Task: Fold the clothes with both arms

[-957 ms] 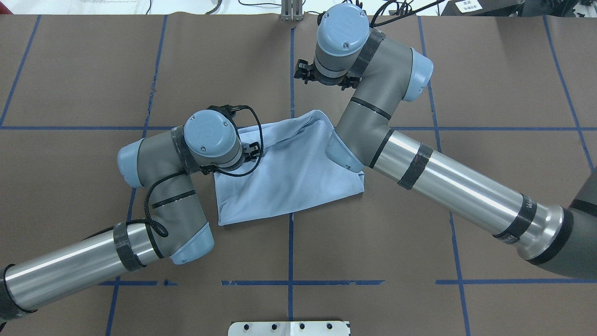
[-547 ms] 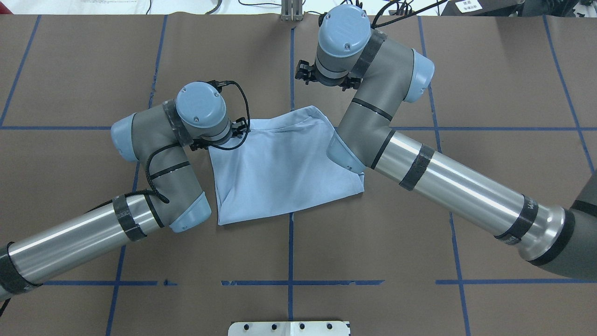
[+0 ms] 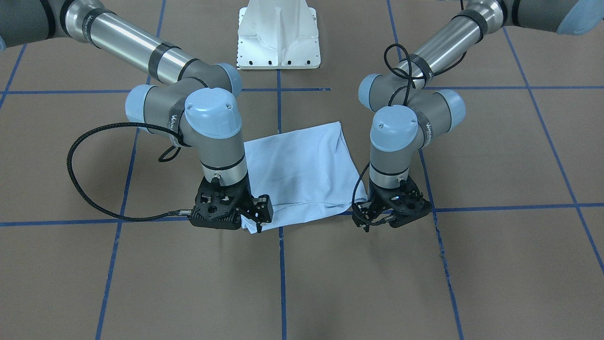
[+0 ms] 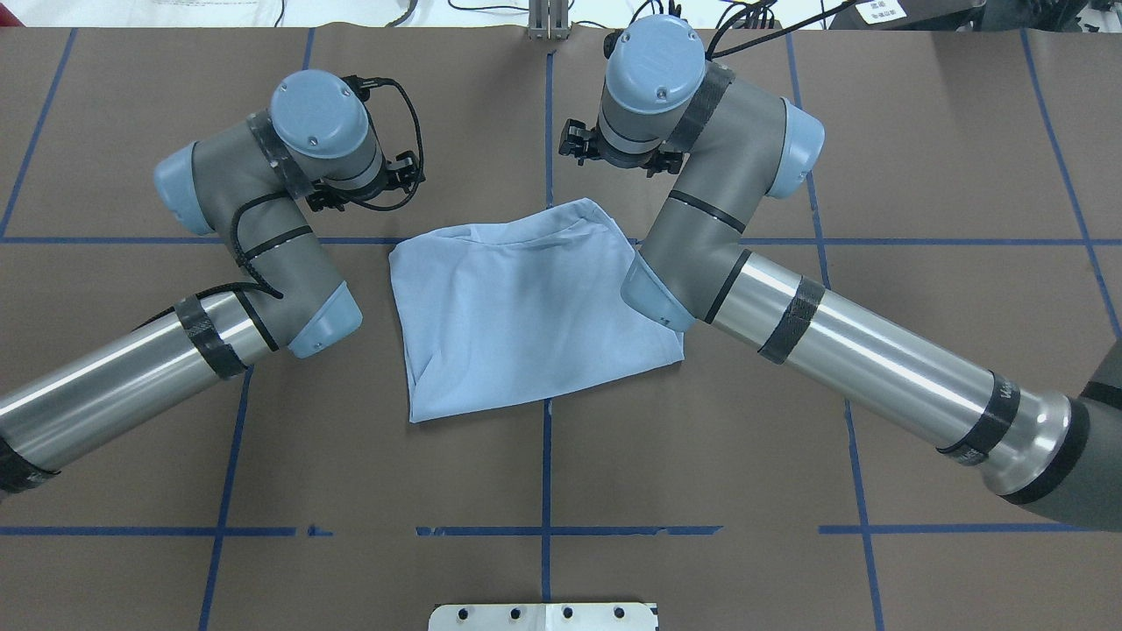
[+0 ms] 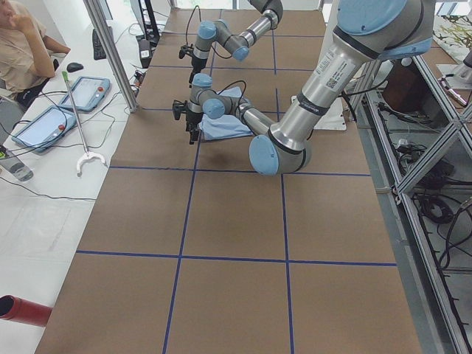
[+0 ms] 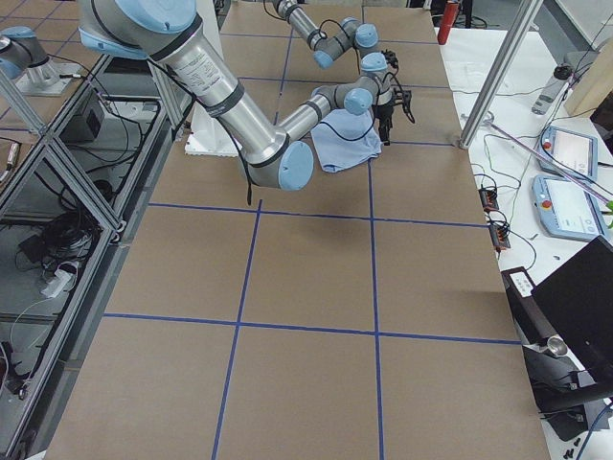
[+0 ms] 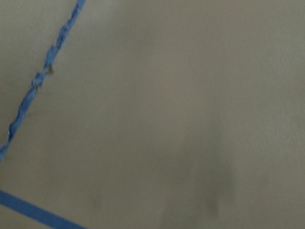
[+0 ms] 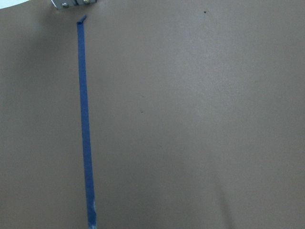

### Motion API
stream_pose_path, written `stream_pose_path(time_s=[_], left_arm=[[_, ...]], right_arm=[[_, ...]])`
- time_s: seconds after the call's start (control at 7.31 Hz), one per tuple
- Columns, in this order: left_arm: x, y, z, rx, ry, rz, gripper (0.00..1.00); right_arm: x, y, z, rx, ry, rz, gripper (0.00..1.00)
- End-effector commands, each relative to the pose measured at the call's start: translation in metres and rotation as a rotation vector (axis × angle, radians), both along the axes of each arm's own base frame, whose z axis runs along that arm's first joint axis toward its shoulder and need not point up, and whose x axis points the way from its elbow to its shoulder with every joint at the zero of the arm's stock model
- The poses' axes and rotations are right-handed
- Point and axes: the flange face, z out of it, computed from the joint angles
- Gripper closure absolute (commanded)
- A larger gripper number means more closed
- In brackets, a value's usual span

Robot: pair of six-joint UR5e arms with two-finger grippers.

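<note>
The clothes, one light blue T-shirt [image 4: 526,315], lie folded into a rough square at the table's middle, print and collar hidden. In the front view the T-shirt [image 3: 302,170] rests flat between the two wrists. My left gripper [image 3: 365,217] hovers just off its far left corner, free of the cloth and seemingly open; from overhead this left gripper [image 4: 403,171] shows beyond the shirt. At the far right corner my right gripper [image 3: 252,218] stands with its jaws apart and cloth showing behind the gap. From overhead the right gripper [image 4: 574,140] is mostly under its wrist. Both wrist views show only bare table.
The brown table [image 4: 789,526] carries a blue tape grid [image 4: 545,491]. The white pedestal base [image 3: 278,38] stands at the robot's side. A metal post [image 4: 548,17] rises at the far edge. A person [image 5: 22,44] sits at a side table with tablets [image 5: 88,92].
My left gripper moved off toward the far left. The shirt now lies flat. The right arm stayed nearly still.
</note>
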Motion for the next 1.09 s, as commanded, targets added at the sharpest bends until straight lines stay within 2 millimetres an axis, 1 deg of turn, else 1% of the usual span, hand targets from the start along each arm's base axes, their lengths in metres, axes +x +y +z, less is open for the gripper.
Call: stream_pose_path(time_s=[0.0,0.14,0.27,0.41,0.55,0.68,0.82,0.96], left_arm=[[-0.037,-0.005,-0.023,0.061,0.082,0.09,0.0],[-0.074,0.01,-0.028,0.128,0.102,0.15,0.0],[-0.127,0.025,-0.021,0.185,0.121,0.205,0.0],[-0.179,0.033,-0.01,0.231,0.099,0.263,0.0],[-0.228,0.037,0.0,0.29,0.026,0.332,0.0],[-0.28,0.03,0.01,0.328,-0.053,0.393,0.0],[-0.341,0.024,0.036,0.359,-0.101,0.459,0.0],[-0.407,0.03,0.084,0.389,-0.139,0.526,0.0]], right_arm=[[0.021,-0.013,0.005,-0.01,-0.003,-0.082,0.0],[0.061,-0.035,0.01,-0.039,-0.001,-0.153,0.0],[0.109,-0.042,0.021,-0.014,0.039,-0.225,0.0],[0.167,-0.047,0.038,0.007,0.077,-0.278,0.0],[0.237,-0.054,0.065,0.041,0.105,-0.344,0.0],[0.303,-0.061,0.099,0.067,0.121,-0.404,0.0],[0.368,-0.066,0.138,0.098,0.139,-0.45,0.0],[0.435,-0.058,0.191,0.118,0.129,-0.489,0.0]])
